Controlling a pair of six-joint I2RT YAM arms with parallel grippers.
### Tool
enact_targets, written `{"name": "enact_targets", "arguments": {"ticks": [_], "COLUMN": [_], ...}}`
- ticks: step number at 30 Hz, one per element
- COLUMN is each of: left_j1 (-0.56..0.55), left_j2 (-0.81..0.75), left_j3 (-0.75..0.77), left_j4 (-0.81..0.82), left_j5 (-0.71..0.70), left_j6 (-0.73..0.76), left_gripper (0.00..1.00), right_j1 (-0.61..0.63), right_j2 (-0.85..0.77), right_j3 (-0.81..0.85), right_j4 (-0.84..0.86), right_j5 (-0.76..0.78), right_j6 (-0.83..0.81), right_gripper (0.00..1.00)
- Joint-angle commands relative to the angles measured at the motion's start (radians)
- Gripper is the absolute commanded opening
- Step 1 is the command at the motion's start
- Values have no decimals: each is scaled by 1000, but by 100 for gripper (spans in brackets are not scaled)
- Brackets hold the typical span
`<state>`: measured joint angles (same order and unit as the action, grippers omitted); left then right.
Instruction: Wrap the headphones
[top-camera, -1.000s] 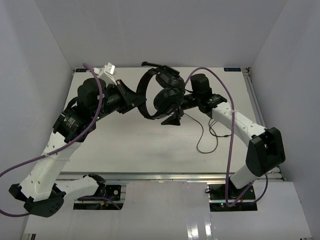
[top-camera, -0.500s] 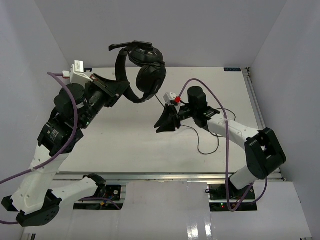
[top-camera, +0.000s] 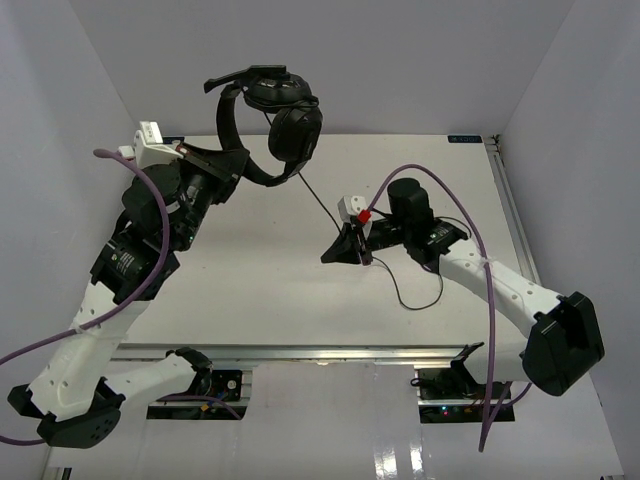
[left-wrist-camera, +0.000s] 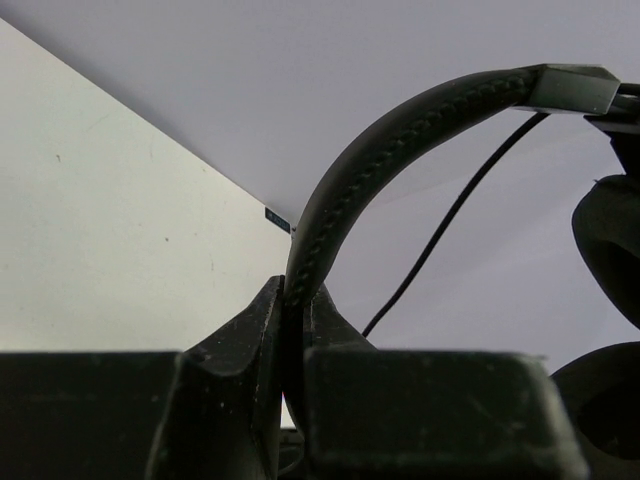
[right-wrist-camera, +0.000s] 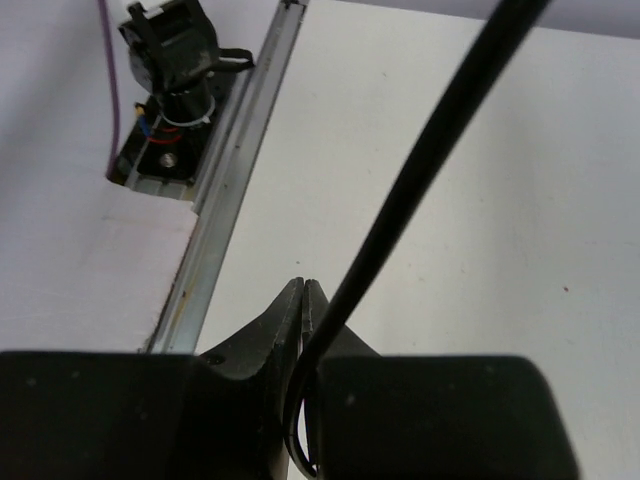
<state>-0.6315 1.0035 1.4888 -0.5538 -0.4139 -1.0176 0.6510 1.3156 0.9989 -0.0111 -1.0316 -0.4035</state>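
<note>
The black headphones (top-camera: 285, 125) hang high over the table's back left. My left gripper (top-camera: 232, 160) is shut on their arched headband (left-wrist-camera: 400, 130), which rises from between the jaws of the left gripper (left-wrist-camera: 297, 292). Both padded cups (top-camera: 297, 135) dangle to the right of it. The thin black cord (top-camera: 322, 205) runs taut from the cups down to my right gripper (top-camera: 335, 253) near the table's middle. In the right wrist view the right gripper (right-wrist-camera: 308, 288) is shut with the cord (right-wrist-camera: 430, 170) pinched just behind its tips. The cord's remaining length (top-camera: 420, 292) loops on the table.
An aluminium rail (top-camera: 330, 352) runs along the table's near edge, and the rail (right-wrist-camera: 235, 180) and the left arm's base (right-wrist-camera: 170, 60) show in the right wrist view. Purple arm cables (top-camera: 470, 260) arch over the right arm. White walls close in the left, right and back sides.
My left arm lifted the headphones up and back to the left. My right gripper moved a little at the same height and went from open to shut on the cord.
</note>
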Motion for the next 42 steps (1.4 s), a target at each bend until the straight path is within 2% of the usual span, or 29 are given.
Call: {"name": "enact_targets", "arguments": {"ticks": [1, 3, 7, 11, 15, 18, 23, 27, 34, 39, 42], "left_j1": [-2, -2, -2, -2, -2, -2, -2, -3, -8, -15, -26], "left_j2": [5, 29, 111, 239, 326, 365, 440, 501, 422, 391, 392], "left_j3": [-36, -53, -84, -24, -3, 8, 19, 54, -140, -259, -301], "left_j4": [137, 166, 275, 297, 314, 316, 309, 240, 232, 271, 282], "left_j5": [-75, -112, -225, -278, -308, -313, -252, -176, -86, 121, 239], "left_j6": [-19, -31, -37, 17, 95, 168, 235, 266, 310, 346, 388], "left_gripper": [0, 0, 0, 0, 0, 0, 0, 0, 0, 0, 0], "right_j1": [2, 3, 6, 20, 85, 171, 320, 375, 375, 366, 317], "right_j2": [-53, -55, -27, -46, -111, -173, -184, -137, -67, -42, -14], "right_j3": [36, 57, 164, 296, 414, 399, 402, 471, 587, 597, 654], "right_j4": [-273, -334, -554, -671, -704, -674, -646, -585, -498, -414, -411], "right_j5": [213, 296, 565, 780, 975, 1157, 1336, 1436, 1494, 1494, 1455], "right_j6": [-214, -260, -434, -575, -678, -766, -863, -902, -897, -889, -839], "right_gripper": [8, 8, 8, 8, 8, 8, 8, 8, 8, 8, 10]}}
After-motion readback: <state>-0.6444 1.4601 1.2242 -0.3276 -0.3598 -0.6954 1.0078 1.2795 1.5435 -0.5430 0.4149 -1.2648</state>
